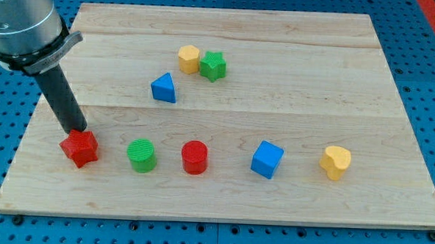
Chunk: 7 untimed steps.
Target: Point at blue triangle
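Observation:
The blue triangle (164, 88) lies on the wooden board (293, 74), left of centre in its upper half. My tip (77, 131) is at the board's lower left, touching the top edge of the red star block (79, 147). The tip is well down and to the left of the blue triangle, with bare board between them. The dark rod slopes up to the grey arm body at the view's top left.
A yellow hexagon block (188, 59) and a green star block (212, 66) sit together above and right of the triangle. Along the lower row lie a green cylinder (141, 155), a red cylinder (194, 157), a blue cube (266, 159) and a yellow heart block (335, 162).

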Each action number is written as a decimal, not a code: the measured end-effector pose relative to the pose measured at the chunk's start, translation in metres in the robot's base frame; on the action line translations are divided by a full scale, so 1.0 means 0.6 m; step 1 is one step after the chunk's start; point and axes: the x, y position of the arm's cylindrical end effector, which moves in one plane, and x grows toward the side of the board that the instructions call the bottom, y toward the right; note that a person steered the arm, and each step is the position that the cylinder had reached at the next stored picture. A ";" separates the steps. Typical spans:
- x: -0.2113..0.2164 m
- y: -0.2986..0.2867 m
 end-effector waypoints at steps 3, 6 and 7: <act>0.026 -0.005; -0.022 0.093; -0.036 0.185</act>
